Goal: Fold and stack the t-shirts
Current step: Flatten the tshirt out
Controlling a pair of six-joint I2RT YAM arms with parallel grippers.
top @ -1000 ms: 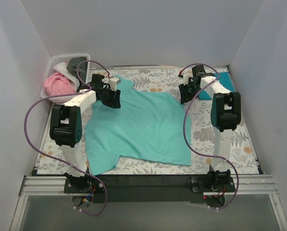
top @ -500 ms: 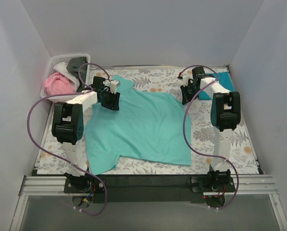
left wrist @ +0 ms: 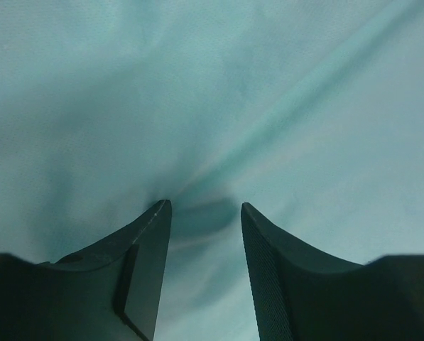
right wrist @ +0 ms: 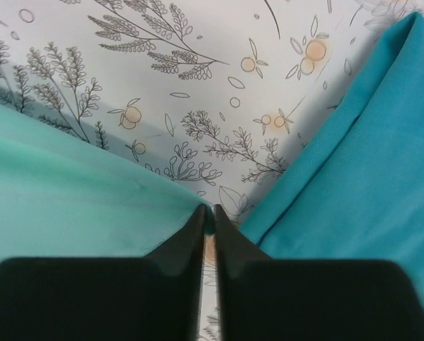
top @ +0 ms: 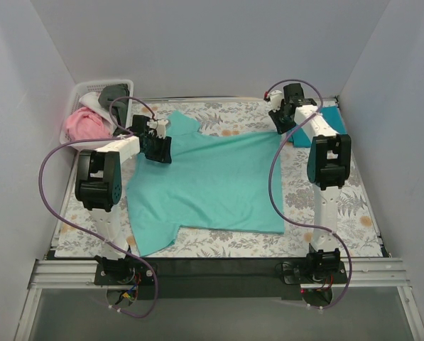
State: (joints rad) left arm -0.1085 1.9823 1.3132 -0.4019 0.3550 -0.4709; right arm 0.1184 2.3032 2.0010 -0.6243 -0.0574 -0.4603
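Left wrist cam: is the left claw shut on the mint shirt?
No. The left claw stands open, with a clear gap between its two fingers over the mint t-shirt.

The left gripper (top: 158, 148) sits far left, fingers (left wrist: 149, 231) apart. The right gripper (top: 278, 122) sits far right, fingers (right wrist: 189, 238) pressed together.

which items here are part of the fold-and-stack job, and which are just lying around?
Job:
mint t-shirt, spread out mid-table
teal-blue t-shirt, far right
pink tee, white tee, dark grey tee, bunched in the basket

Lying about:
the basket itself
floral cloth under everything
purple cables
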